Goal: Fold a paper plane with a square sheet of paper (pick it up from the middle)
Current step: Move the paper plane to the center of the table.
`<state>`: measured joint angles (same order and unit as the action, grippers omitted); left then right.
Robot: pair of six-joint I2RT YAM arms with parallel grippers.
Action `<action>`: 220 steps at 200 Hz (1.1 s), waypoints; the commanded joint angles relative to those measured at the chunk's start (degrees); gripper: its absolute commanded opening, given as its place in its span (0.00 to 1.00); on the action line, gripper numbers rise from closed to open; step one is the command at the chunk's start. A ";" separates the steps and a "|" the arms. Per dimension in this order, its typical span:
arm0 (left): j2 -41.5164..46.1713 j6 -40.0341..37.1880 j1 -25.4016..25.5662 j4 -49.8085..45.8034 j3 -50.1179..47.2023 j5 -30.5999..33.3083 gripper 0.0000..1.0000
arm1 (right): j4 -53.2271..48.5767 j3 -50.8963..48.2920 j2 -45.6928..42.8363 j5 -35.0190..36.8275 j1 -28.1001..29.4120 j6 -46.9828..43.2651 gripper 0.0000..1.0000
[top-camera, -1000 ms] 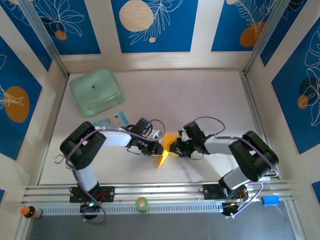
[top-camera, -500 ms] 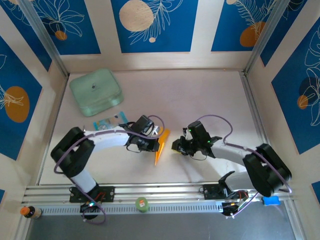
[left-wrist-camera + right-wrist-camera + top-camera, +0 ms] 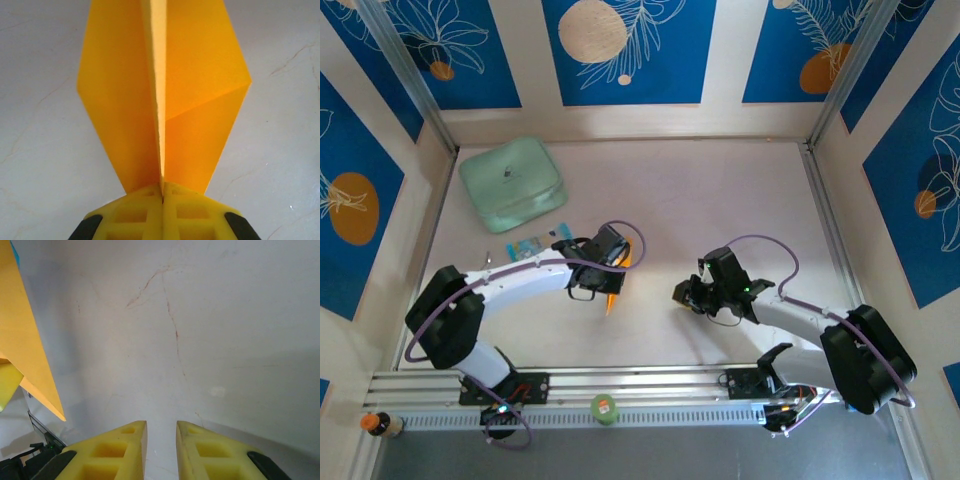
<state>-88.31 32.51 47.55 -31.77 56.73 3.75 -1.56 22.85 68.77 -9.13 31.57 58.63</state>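
Two grippers work over the pale table (image 3: 720, 190), both nearer its front edge than its back.

Left gripper (image 3: 617, 281): yellow plastic fingers (image 3: 135, 210) are pressed together, pinching the paper plane (image 3: 165, 90) at one end, right on the centre crease. Plane is thin matte orange-yellow paper with sharp folds. Two flat wings spread either side of an upright middle fold, and one diagonal crease crosses the wing at the right of the wrist view. From above it sits just left of the table's middle, mostly under the gripper head, with an orange tip sticking out on each side. Whether it touches the table: cannot tell.

Right gripper (image 3: 681, 293): right of the middle, apart from the plane. Its fingers (image 3: 115, 452) are yellow blocks with square pockets. They stand a narrow gap apart with bare table between them and nothing held. Table here is smooth and off-white, with faint reddish hairline marks.

Back-left corner: mint-green box (image 3: 512, 184), rounded, with a glossy lid; the small dark mark on the lid is unreadable. Just in front of it lies a blue-and-white packet (image 3: 535, 243), print too small to read.
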 commanded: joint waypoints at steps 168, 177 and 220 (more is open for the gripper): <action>-3.34 4.04 0.79 2.68 -2.33 -3.97 0.05 | 0.64 1.13 2.66 -1.67 1.39 0.18 0.24; -3.55 3.97 0.79 2.68 -2.25 -4.06 0.06 | 0.61 1.19 2.77 -1.69 1.47 0.17 0.24; -4.01 3.92 0.97 2.50 -2.06 -4.28 0.09 | 0.90 0.90 2.50 -0.99 1.56 0.35 0.24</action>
<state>-91.72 35.73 47.92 -28.95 54.68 0.43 -0.86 22.87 71.37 -9.41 32.67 58.61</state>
